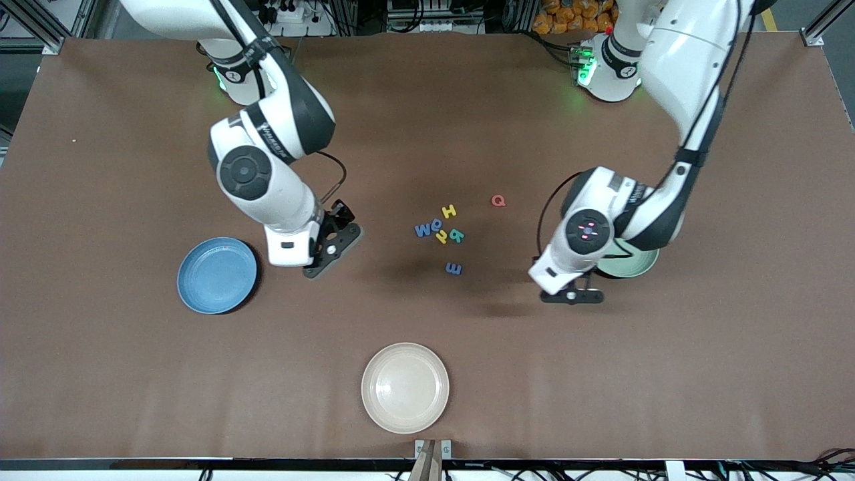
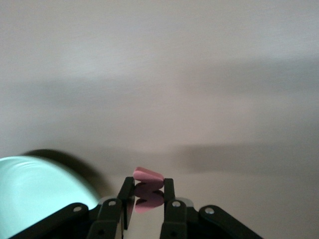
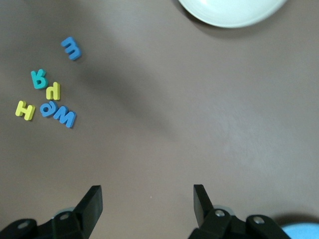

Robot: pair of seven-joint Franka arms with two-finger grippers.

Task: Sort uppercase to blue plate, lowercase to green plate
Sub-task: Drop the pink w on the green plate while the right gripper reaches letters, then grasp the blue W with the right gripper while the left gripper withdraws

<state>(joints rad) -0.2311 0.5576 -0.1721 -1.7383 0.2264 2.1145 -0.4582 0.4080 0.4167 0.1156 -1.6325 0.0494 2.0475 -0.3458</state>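
Note:
My left gripper (image 2: 148,199) is shut on the small red w (image 2: 148,191) and hangs over bare table beside the pale green plate (image 2: 35,194). In the front view this gripper (image 1: 572,296) partly covers the green plate (image 1: 634,265). My right gripper (image 3: 148,204) is open and empty, over the table (image 1: 320,262) beside the blue plate (image 1: 217,275). Mid-table lie yellow H (image 1: 449,212), red Q (image 1: 498,200), blue W (image 1: 423,230), blue e (image 1: 435,225), yellow d (image 1: 441,236), the teal letter (image 1: 457,235) and blue m (image 1: 453,268).
A cream plate (image 1: 405,387) sits near the table's front edge; its rim also shows in the right wrist view (image 3: 229,12). The clustered letters show in the right wrist view, such as W (image 3: 65,117) and m (image 3: 71,48).

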